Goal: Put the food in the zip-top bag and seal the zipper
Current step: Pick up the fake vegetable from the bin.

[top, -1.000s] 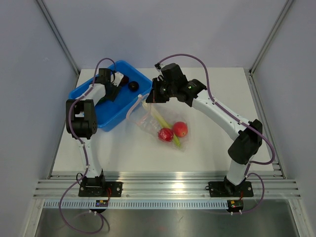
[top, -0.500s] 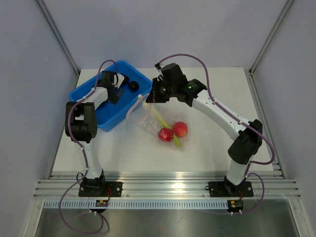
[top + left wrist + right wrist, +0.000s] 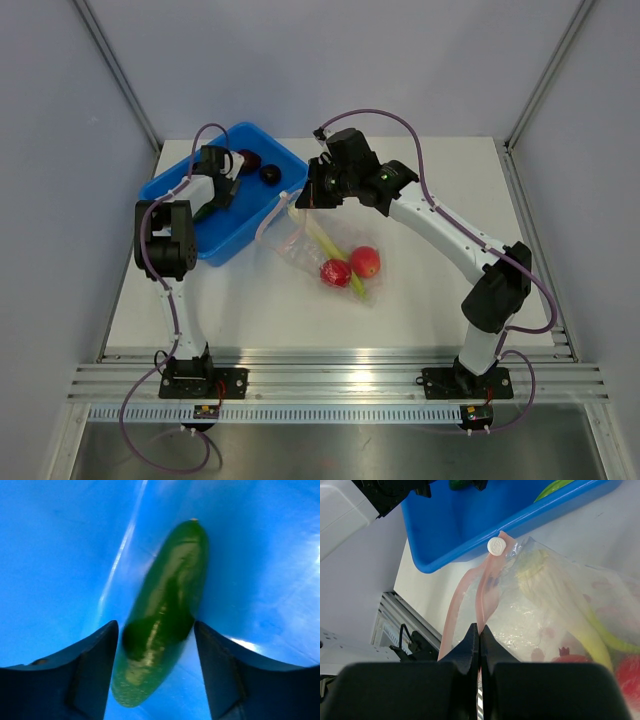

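Observation:
My left gripper (image 3: 220, 190) is down inside the blue bin (image 3: 172, 183). Its fingers stand open on both sides of a green cucumber piece (image 3: 162, 615) that lies on the bin floor. Two dark maroon fruits (image 3: 270, 173) sit at the bin's far end. My right gripper (image 3: 479, 630) is shut on the pink zipper (image 3: 487, 587) and lifts the mouth of the zip-top bag (image 3: 310, 250) beside the bin. Inside the bag lie two red fruits (image 3: 336, 272) and a pale yellow-green stalk (image 3: 555, 587).
A white slider (image 3: 496, 545) sits on the zipper strip close to the bin's rim. The bag's mouth faces the bin's right corner. The right arm (image 3: 440, 225) reaches over the table's middle. Grey walls close in the table at left, back and right.
My left gripper moved a little sideways and down over the cucumber, where its fingers closed in a little. The right gripper and the bag stayed still.

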### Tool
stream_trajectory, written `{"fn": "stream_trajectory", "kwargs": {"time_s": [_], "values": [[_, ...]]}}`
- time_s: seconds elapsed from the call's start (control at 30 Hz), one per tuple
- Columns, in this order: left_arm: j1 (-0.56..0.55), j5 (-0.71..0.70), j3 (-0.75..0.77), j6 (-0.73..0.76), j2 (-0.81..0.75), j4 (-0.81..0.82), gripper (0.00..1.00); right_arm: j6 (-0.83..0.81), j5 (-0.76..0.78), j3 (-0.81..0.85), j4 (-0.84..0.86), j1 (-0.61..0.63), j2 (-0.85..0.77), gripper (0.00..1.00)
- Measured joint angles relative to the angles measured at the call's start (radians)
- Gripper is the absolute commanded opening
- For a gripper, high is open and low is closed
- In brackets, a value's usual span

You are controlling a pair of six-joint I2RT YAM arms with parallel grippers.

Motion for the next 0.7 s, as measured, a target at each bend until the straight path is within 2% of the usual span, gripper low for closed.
{"fn": "stream_trajectory", "kwargs": {"time_s": [0.07, 0.1, 0.2, 0.4, 0.47, 0.57, 0.7], "values": [[0.000, 0.029, 0.000, -0.012, -0.002, -0.013, 0.53, 0.000, 0.000, 0.000, 0.000, 0.000, 0.000, 0.00], [0.000, 0.041, 0.000, -0.016, -0.002, -0.019, 0.43, 0.000, 0.000, 0.001, 0.000, 0.000, 0.000, 0.00], [-0.001, 0.076, 0.014, -0.030, -0.002, -0.046, 0.22, 0.000, 0.001, 0.001, -0.003, 0.000, 0.000, 0.00], [-0.007, 0.137, 0.040, -0.070, -0.012, -0.121, 0.18, 0.000, 0.008, 0.001, -0.015, 0.000, -0.006, 0.00], [-0.015, 0.141, 0.040, -0.089, -0.031, -0.145, 0.08, 0.000, 0.012, 0.001, -0.018, 0.000, -0.014, 0.00], [-0.029, 0.142, 0.047, -0.126, -0.110, -0.191, 0.00, 0.000, 0.033, -0.002, -0.030, 0.000, -0.035, 0.00], [-0.040, 0.159, 0.093, -0.182, -0.245, -0.240, 0.00, 0.000, 0.058, -0.013, -0.042, 0.000, -0.068, 0.00]]}}
